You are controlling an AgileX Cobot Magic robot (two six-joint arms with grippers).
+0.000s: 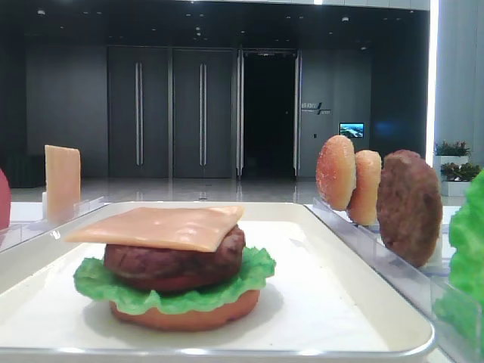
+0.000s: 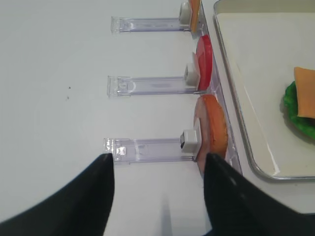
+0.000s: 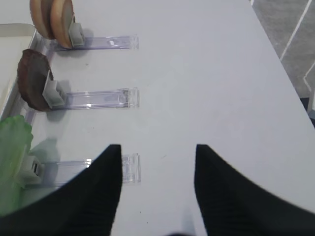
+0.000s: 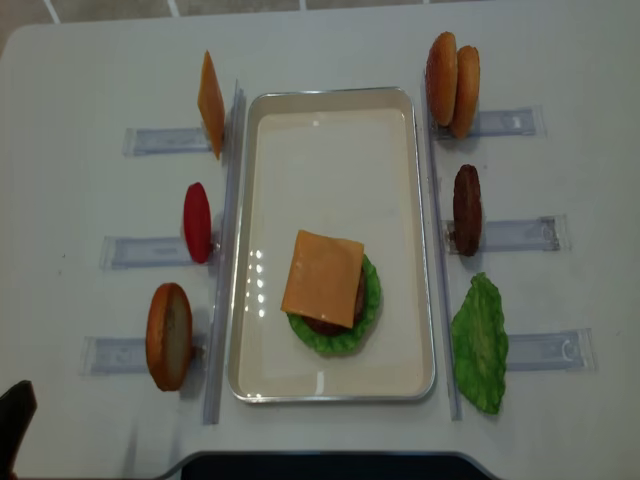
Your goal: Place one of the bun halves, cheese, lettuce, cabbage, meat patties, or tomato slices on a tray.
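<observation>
Both grippers hang well above bare tabletop at the near edge, holding nothing. The left gripper [image 2: 157, 189] has its jaws part open, aimed at the nearest rack [image 2: 147, 150] on its side, where a bun half [image 2: 214, 130] stands on edge. The right gripper [image 3: 157, 184] is likewise part open and empty, facing the rack that props up a spare lettuce leaf [image 3: 12, 157].

Between the two rows of racks lies the tray [image 4: 330, 385], and on it, toward the near end, a half-built burger: a bun base [image 1: 185, 316] at the bottom, lettuce [image 1: 170, 291] over it, a meat patty [image 1: 174, 261] next, and a slice of cheese [image 1: 159, 225] on top, set slightly askew with its corners overhanging.

Farther along the left row stand a tomato slice [image 4: 197, 222] and then a second cheese slice [image 4: 211, 103]. On the right row stand a second patty [image 4: 466, 208] and, at the far end, two more bun halves [image 4: 452, 70] leaning together.

The risks appear plain. Every piece stands on edge, so a grip set off-centre could tip it off its rack. Dropped from too high or off-centre, a new piece could slide the loose cheese or topple the stack. A low approach could clip the tray's rim.
</observation>
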